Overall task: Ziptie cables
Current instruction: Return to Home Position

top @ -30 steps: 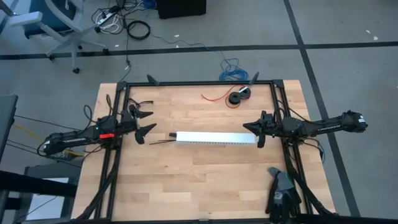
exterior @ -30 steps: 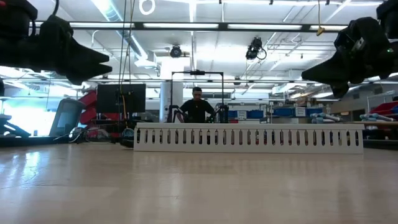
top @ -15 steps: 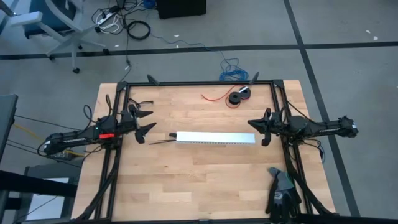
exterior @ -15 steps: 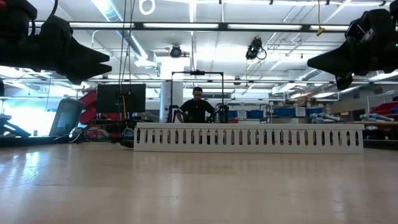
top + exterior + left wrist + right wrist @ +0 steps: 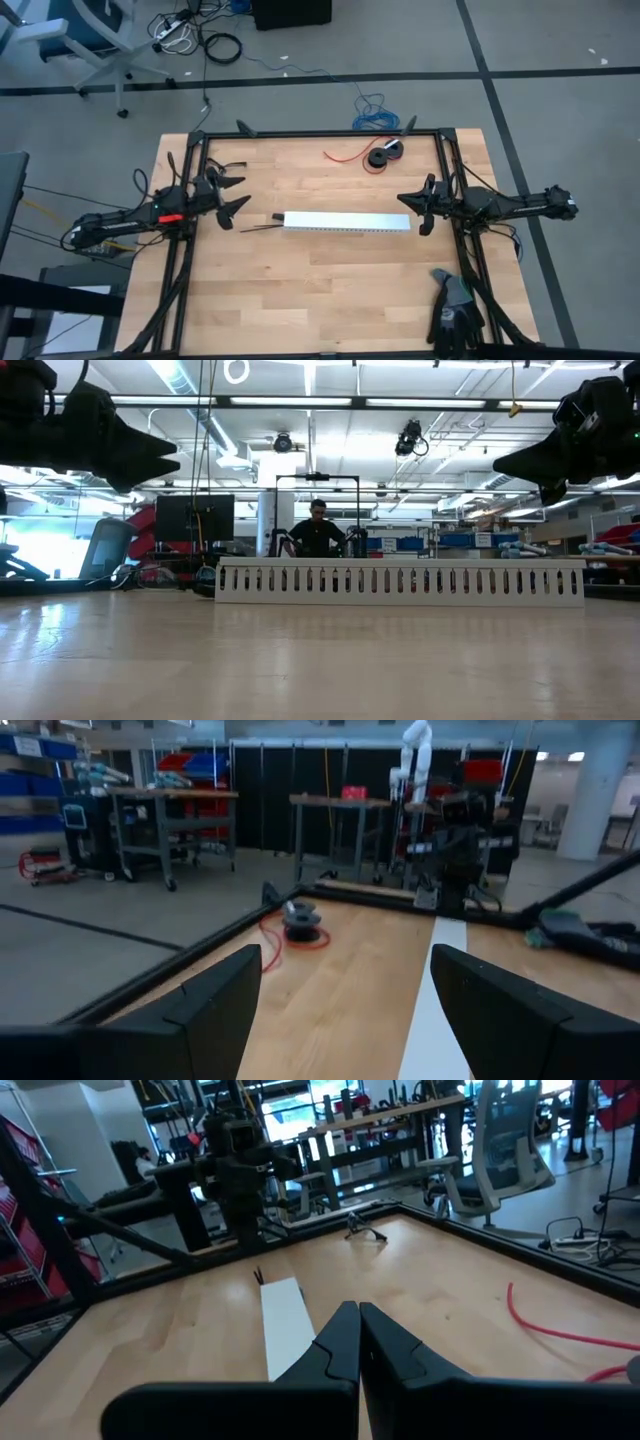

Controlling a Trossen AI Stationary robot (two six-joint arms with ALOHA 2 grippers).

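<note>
White cable duct [image 5: 345, 222]: lid closed. Cables: hidden from view; thin black tail [image 5: 262, 226] seen at one duct end. Left gripper [image 5: 345, 960]: held off that end, fingers spread. Right gripper [image 5: 357, 1312]: held off the opposite end, fingers pressed together.

This was a big robotics lab or workshop hall, lit overhead by long strip lights [image 5: 300, 400], with a grey floor [image 5: 560, 90] where loose cords [image 5: 185, 35] lay. Around the wooden table [image 5: 330, 290] stood metal benches [image 5: 165, 820], blue bins [image 5: 30, 785], a white robot arm [image 5: 415, 745], a monitor [image 5: 194, 518] and office chairs [image 5: 500, 1150]. A person [image 5: 318, 532] was at a station at the back.
</note>
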